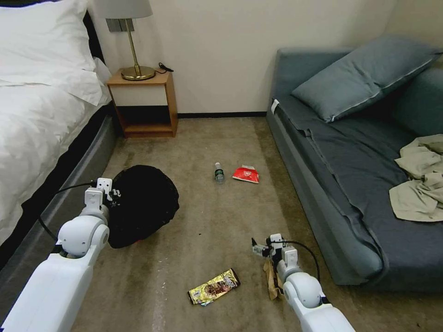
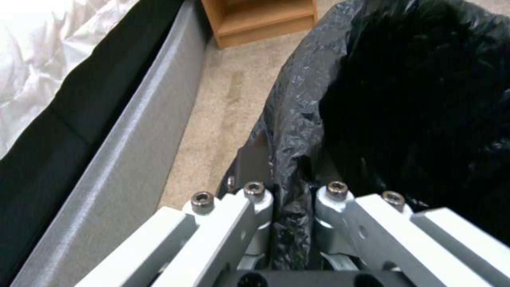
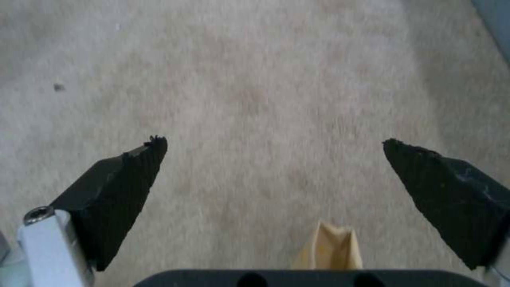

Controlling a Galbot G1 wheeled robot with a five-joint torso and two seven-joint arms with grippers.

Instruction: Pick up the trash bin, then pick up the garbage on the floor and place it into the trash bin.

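- While the left gripper has its fingers pinched tight on the bag-lined rim of the trash bin, the bin sits on the carpet right next to the bed, with its black liner bulging toward the middle of the room.
- Going outward from there, the left arm comes up along the bed side of the bin, wrist bent in toward the rim.
- Right gripper is spread wide with nothing between its pads; it hovers over bare carpet on the far side from the bin, close to the sofa.
- Tan paper bag lies just under that right wrist; its top edge peeks into the wrist view too.
- Snack wrapper is flat on the carpet between the bin and the paper bag, nearer the robot.
- Small bottle and red packet lie side by side beyond the bin, out toward the wall.
- Nightstand with a lamp stands past the bin beside the bed; a beige cloth is on the sofa.
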